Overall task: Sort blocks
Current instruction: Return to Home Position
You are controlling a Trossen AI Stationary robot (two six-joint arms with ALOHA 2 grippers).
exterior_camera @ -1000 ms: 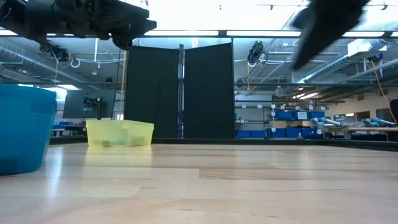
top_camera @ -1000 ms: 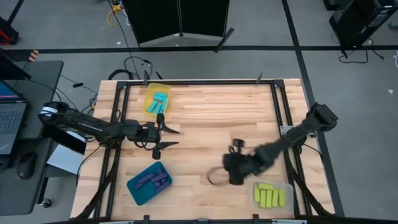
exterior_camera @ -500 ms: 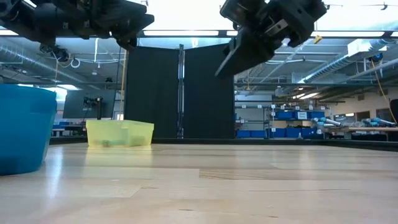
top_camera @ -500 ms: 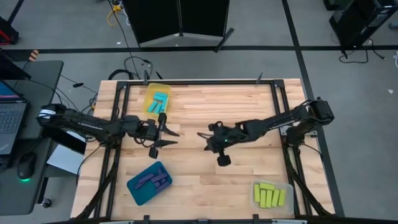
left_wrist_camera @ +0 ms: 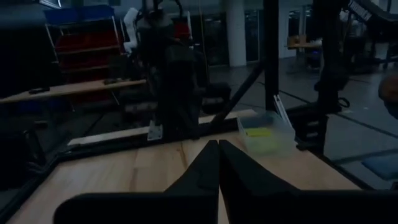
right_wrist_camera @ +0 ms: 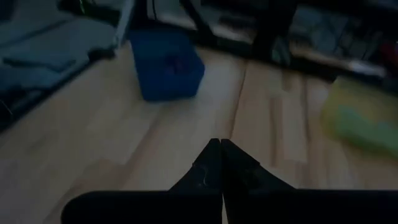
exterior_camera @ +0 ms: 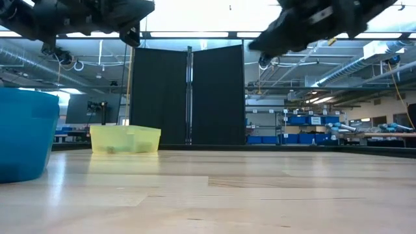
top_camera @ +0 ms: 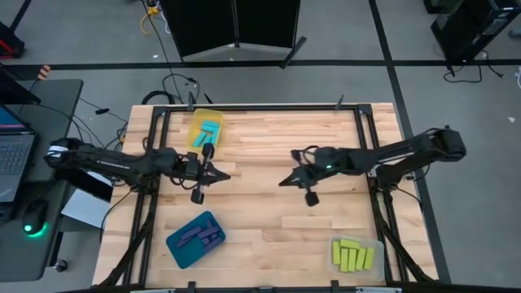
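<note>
Over the table [top_camera: 260,232], left gripper [top_camera: 220,174] and right gripper [top_camera: 285,181] hover empty, fingers [left_wrist_camera: 202,169] pressed together; cyan blocks [top_camera: 208,130] lie in the yellow tray [top_camera: 194,129], purple blocks [top_camera: 198,236] in the blue tray [top_camera: 173,245], green blocks [top_camera: 351,255] in the clear tray [top_camera: 378,259].

Green blocks [top_camera: 351,256] (a row), purple blocks [top_camera: 194,236], cyan blocks [top_camera: 209,132], well apart

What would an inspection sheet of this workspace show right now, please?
Surface: pale wooden table, no loose blocks.
Job's things: cyan blocks in yellow plastic tray; purple blocks in blue tray; yellow-green blocks in clear tray.
Clutter: nothing seen.
Grippers: left gripper and right gripper shut, empty, above mid-table.
Cables: black cables on floor beyond table.
Surroundings: laptop, black folding screen.
</note>
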